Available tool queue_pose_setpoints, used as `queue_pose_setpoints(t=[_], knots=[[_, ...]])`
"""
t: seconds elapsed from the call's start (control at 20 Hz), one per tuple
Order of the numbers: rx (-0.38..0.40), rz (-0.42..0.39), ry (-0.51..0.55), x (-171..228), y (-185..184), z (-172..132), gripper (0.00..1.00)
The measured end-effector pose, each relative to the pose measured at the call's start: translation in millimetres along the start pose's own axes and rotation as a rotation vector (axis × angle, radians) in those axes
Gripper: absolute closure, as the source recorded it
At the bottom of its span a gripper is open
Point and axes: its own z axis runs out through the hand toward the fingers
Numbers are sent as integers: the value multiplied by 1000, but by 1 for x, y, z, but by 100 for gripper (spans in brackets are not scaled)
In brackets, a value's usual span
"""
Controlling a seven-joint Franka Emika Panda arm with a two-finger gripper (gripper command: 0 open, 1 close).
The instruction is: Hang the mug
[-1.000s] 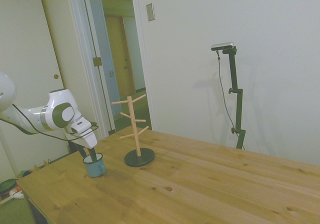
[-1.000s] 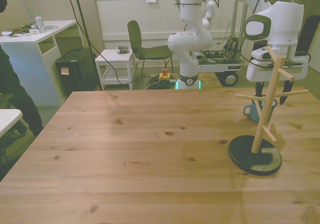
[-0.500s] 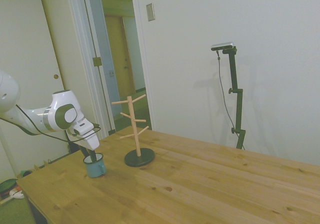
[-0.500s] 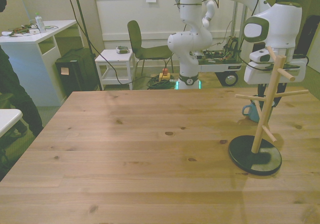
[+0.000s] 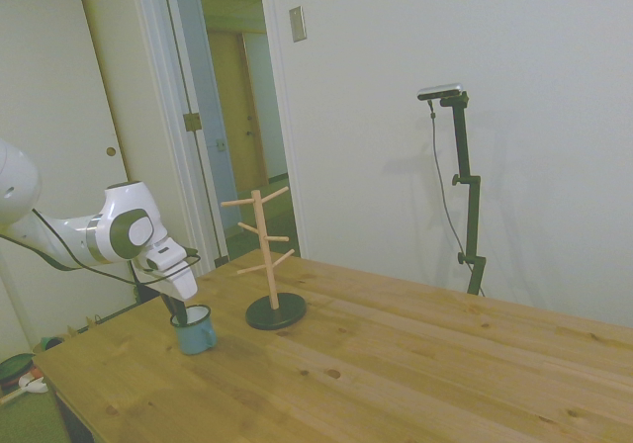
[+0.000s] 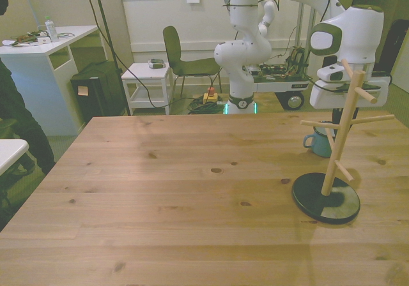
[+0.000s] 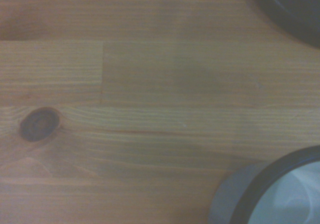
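Upright on the worktop (image 5: 415, 364), near its edge, beside the peg stand (image 5: 267, 255) and apart from its dark base: the mug (image 5: 195, 330), teal with a dark rim. Reaching down at the mug's rim, on the side away from the stand: the fingers (image 5: 176, 310), one seemingly dipping into the mouth. Cannot tell whether closed on the wall or apart. Half hidden behind the stand's post in the front view: the mug (image 6: 317, 143), handle toward the front view's left.
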Motion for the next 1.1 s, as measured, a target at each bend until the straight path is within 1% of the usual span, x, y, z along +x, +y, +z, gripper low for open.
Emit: queue_pose_setpoints(t=[0.2, 0.4, 0.45, 0.65, 0.8, 0.95, 1.1], knots=[[-20, 6, 10, 10, 4, 2, 100], [-87, 23, 52, 21, 1, -3, 100], [-105, 33, 70, 23, -2, -8, 100], [-139, 60, 120, 22, -17, -31, 100], [-154, 40, 144, 12, -27, -45, 100], [-152, 26, 165, 10, -38, -63, 100], [-147, 11, 180, 9, -50, -71, 100]])
